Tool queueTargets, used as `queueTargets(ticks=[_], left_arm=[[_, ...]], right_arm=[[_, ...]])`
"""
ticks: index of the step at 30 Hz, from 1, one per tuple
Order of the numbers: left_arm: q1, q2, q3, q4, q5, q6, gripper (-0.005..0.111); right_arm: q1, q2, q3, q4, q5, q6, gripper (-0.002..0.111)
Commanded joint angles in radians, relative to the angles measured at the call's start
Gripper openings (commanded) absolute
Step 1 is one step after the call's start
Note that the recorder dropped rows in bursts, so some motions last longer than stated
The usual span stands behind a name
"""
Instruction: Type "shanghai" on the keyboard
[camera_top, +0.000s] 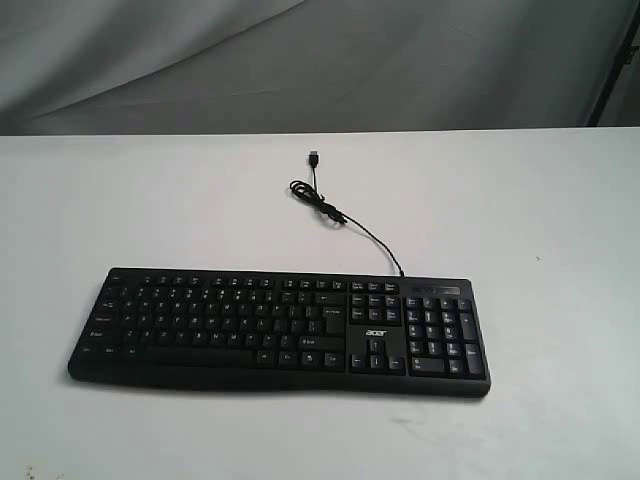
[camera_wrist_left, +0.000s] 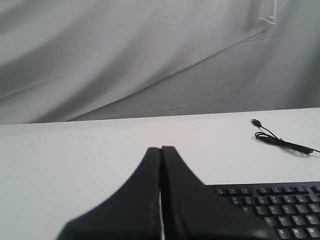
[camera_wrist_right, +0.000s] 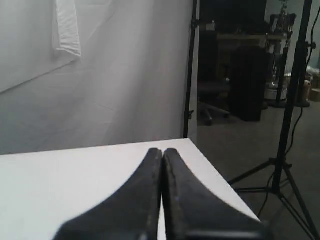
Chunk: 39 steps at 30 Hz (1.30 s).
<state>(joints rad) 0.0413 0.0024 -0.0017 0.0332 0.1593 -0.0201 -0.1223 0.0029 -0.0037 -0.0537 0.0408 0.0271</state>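
Left wrist view first: our left gripper (camera_wrist_left: 161, 150) has its two black fingers pressed flat together, with nothing held between them, and it hangs above the white table (camera_wrist_left: 75, 160) just off a corner of the keyboard (camera_wrist_left: 280, 207). Our right gripper (camera_wrist_right: 162, 151) is likewise closed tight and empty. Its camera sees only bare tabletop and the table's edge, with no keys, so we judge it well away from the work.

In the exterior view neither arm shows. The keyboard lies flat near the front of the table, long side towards us and number pad to the right. No key looks pressed, so we take the typing as not yet begun.

We see these risks:
- The joined fingertips make a blunt tip, which could catch two neighbouring keys at once.
- The board is unfastened, so a slanted push could slide it.

Behind it the cable (camera_top: 350, 222) loops to a loose USB plug (camera_top: 313, 158), so keystrokes may register nowhere. Farthest back hangs the grey backdrop (camera_top: 300, 60).
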Motion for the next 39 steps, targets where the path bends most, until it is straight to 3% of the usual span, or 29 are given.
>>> queueTargets(ticks=[1, 8, 13, 17, 21, 26, 30, 35, 39], left_arm=[[-0.006, -0.002, 0.002, 0.000, -0.006, -0.003, 0.000], [-0.006, -0.002, 0.002, 0.000, -0.006, -0.003, 0.000], [-0.006, -0.002, 0.002, 0.000, -0.006, -0.003, 0.000], [-0.006, -0.002, 0.002, 0.000, -0.006, -0.003, 0.000], [-0.006, -0.002, 0.002, 0.000, -0.006, -0.003, 0.000], [-0.006, -0.002, 0.002, 0.000, -0.006, -0.003, 0.000], [-0.006, -0.002, 0.002, 0.000, -0.006, -0.003, 0.000], [-0.006, -0.002, 0.002, 0.000, -0.006, -0.003, 0.000], [-0.006, -0.002, 0.002, 0.000, -0.006, -0.003, 0.000]], right_arm=[[-0.007, -0.003, 0.004, 0.005, -0.167, 0.021, 0.000], [-0.007, -0.003, 0.004, 0.162, -0.615, 0.245, 0.000], [-0.007, -0.003, -0.005, 0.002, -0.711, 0.518, 0.000], [-0.007, 0.094, -0.159, -0.256, -0.662, 0.700, 0.000], [-0.007, 0.345, -0.398, -0.579, -0.660, 0.941, 0.000], [-0.007, 0.707, -0.731, -1.027, -0.590, 0.950, 0.000], [-0.007, 0.979, -0.958, -1.211, -0.442, 1.000, 0.000], [-0.005, 1.247, -1.117, -1.472, -0.150, 1.030, 0.000], [0.022, 1.387, -1.133, -1.434, 0.050, 1.053, 0.000]])
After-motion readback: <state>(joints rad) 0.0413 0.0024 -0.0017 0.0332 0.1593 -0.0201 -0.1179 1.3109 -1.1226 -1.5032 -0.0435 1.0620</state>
